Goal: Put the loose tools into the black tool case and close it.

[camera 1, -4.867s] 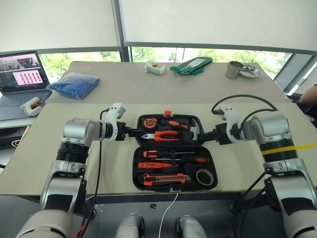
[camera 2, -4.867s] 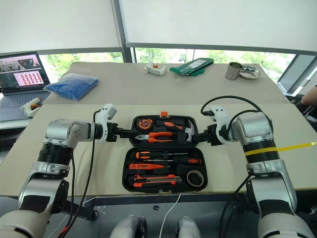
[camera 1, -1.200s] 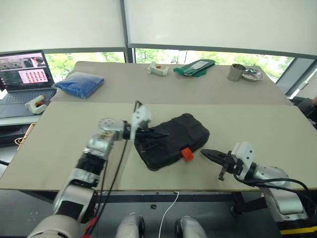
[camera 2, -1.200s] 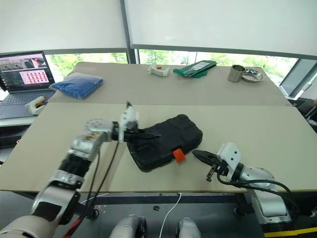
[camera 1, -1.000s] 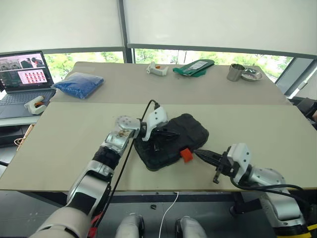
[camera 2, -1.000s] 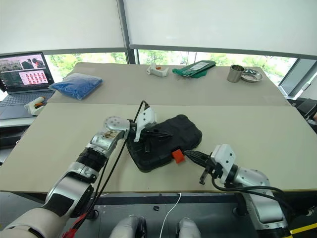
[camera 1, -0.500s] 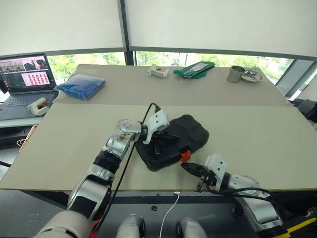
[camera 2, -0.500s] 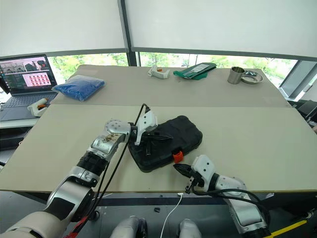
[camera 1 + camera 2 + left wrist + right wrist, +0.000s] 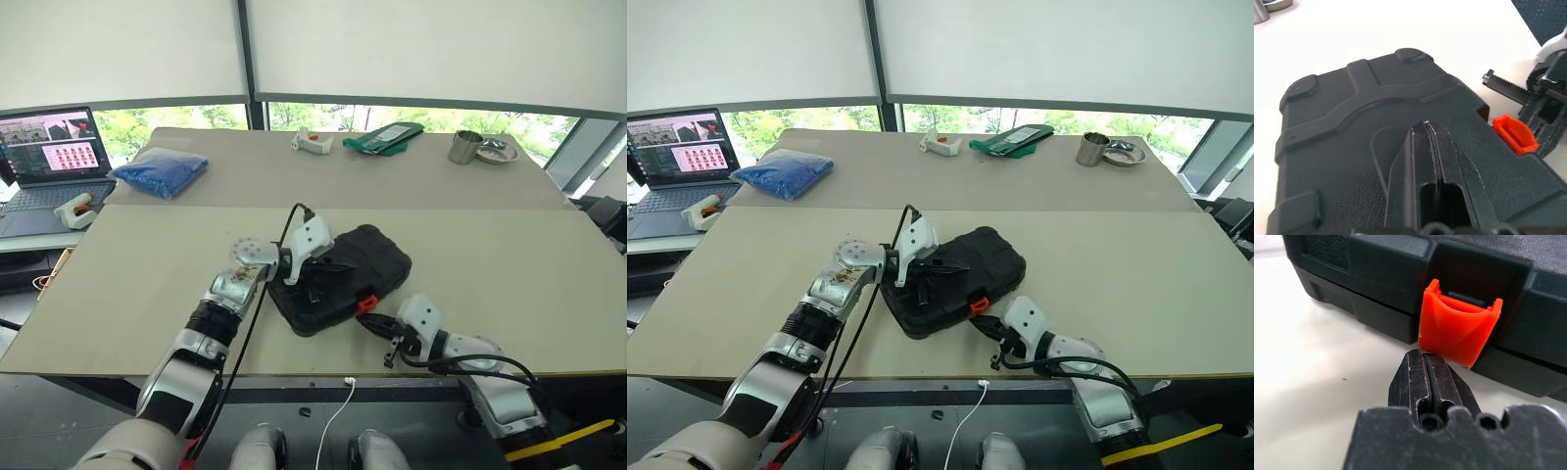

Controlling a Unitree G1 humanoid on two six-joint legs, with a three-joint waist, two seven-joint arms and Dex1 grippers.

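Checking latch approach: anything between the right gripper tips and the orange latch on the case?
Nothing. In the right wrist view the shut right gripper sits right at the lower edge of the orange latch on the black tool case; just bare table beside it.

- The two head views looked forward and down over the counter (image 9: 118,284), sharing nearly the whole scene.
- The left wrist view sat close above the black tool case (image 9: 1366,147), along the left claw (image 9: 1426,128).
- The right wrist view faced the orange latch (image 9: 1459,329), apparently almost touching it, along the right claw (image 9: 1425,358).
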